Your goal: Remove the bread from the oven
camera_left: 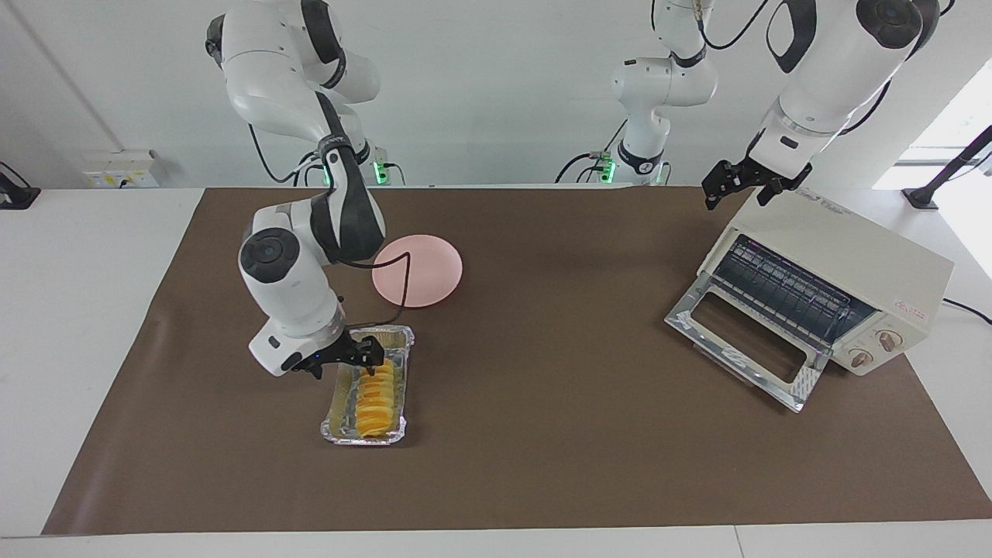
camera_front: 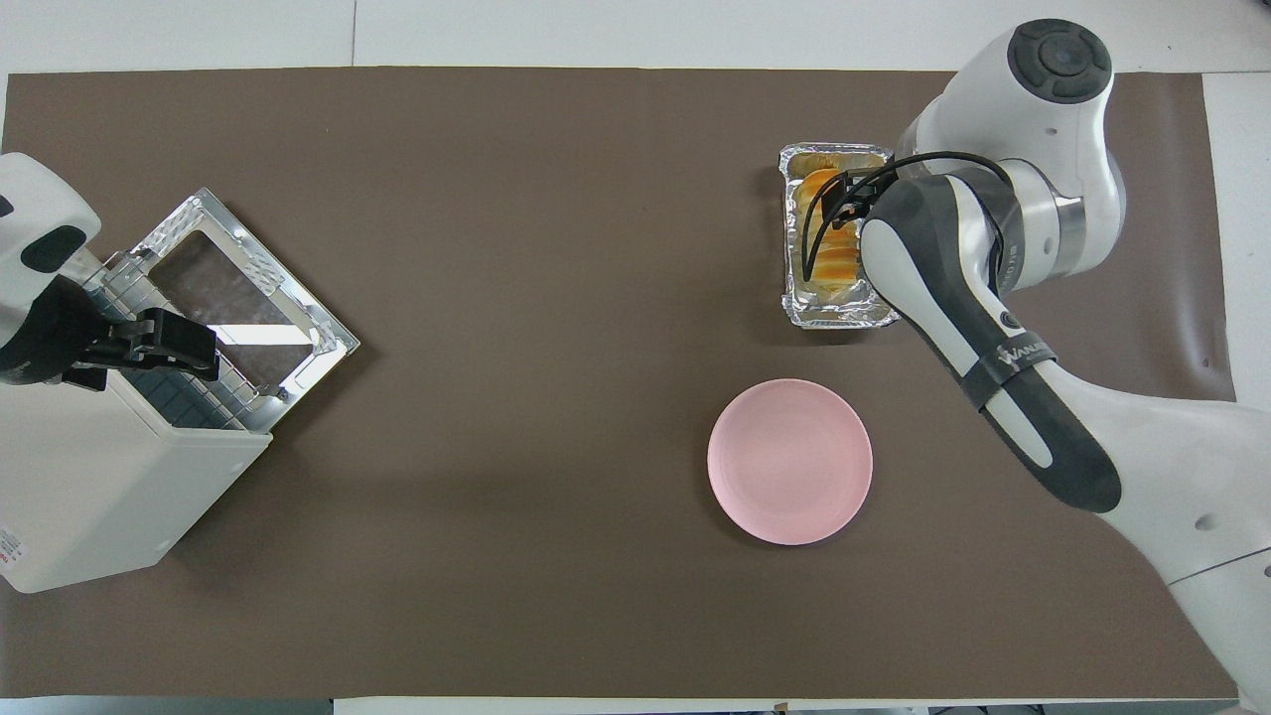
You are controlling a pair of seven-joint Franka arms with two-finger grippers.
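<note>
The bread (camera_left: pixel 374 404) is a ridged yellow-orange loaf lying in a silver foil tray (camera_left: pixel 334 412) on the brown mat, toward the right arm's end of the table. My right gripper (camera_left: pixel 370 356) is above the tray. In the overhead view the arm covers parts of the bread (camera_front: pixel 834 260) and of the right gripper (camera_front: pixel 844 194). The cream-white oven (camera_left: pixel 852 263) stands at the left arm's end with its glass door (camera_left: pixel 736 341) dropped open and its rack bare. My left gripper (camera_left: pixel 736 198) hangs open over the oven's top edge.
A round pink plate (camera_left: pixel 418 271) lies on the mat, nearer to the robots than the tray; it also shows in the overhead view (camera_front: pixel 789 462). The oven (camera_front: pixel 89 497) and its open door (camera_front: pixel 238 288) take up the left arm's end of the mat.
</note>
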